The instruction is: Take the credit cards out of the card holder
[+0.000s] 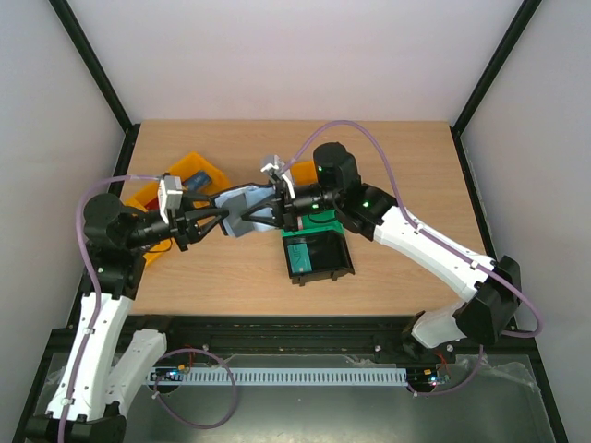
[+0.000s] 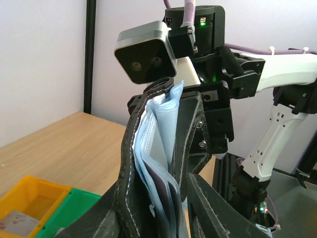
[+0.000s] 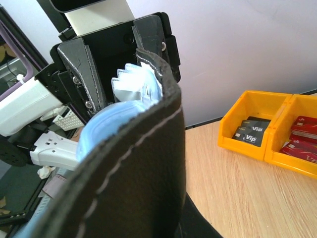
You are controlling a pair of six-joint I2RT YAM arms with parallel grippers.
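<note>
The card holder point(image 1: 242, 209), a black wallet with blue-grey lining, hangs in the air between my two grippers. My right gripper point(image 1: 280, 207) is shut on its far edge, and the leather point(image 3: 133, 173) fills the right wrist view. My left gripper point(image 1: 214, 220) stands open with the wallet's near edge point(image 2: 130, 168) between its spread fingers point(image 3: 83, 74). A dark card point(image 2: 161, 184) sits in one of the inner pockets. Red credit cards point(image 3: 301, 135) lie in an orange bin.
A black bin point(image 1: 318, 255) holding a teal card point(image 1: 297, 251) sits under the right arm, with a green bin point(image 1: 325, 221) behind it. Orange bins point(image 1: 196, 173) stand at the left. Black "Vip" cards point(image 3: 250, 133) lie in another orange compartment.
</note>
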